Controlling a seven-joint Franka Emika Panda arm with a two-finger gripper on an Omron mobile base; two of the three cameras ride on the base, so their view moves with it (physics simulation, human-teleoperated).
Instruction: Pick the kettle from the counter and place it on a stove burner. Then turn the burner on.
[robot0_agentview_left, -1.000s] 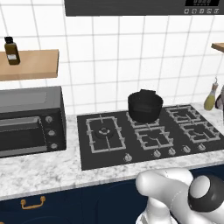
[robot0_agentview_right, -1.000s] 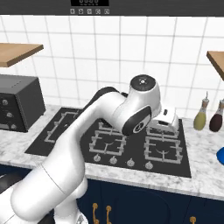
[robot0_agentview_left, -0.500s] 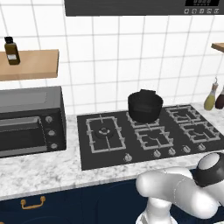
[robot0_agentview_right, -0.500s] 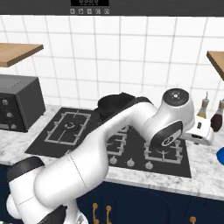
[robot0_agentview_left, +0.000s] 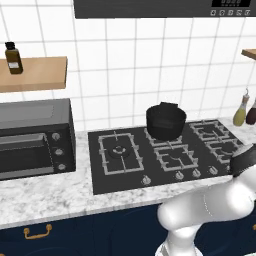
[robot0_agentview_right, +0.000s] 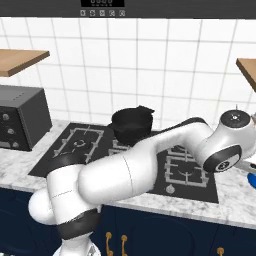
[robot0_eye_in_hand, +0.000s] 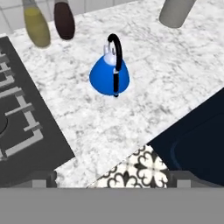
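The fingers (robot0_eye_in_hand: 112, 179) stand spread wide with nothing between them, above the marbled desk (robot0_eye_in_hand: 175, 74) edge. Beyond them the blue kettle (robot0_eye_in_hand: 109, 75) sits upright on the desk, well apart from the black stove (robot0_eye_in_hand: 22, 131), with two bottles (robot0_eye_in_hand: 37, 26) and a grey canister (robot0_eye_in_hand: 175, 13) farther back

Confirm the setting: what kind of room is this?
A home kitchen, rendered: a black gas hob set into the white-and-grey marbled stone counter, a black toaster oven beside it, and a small blue kettle on the counter.
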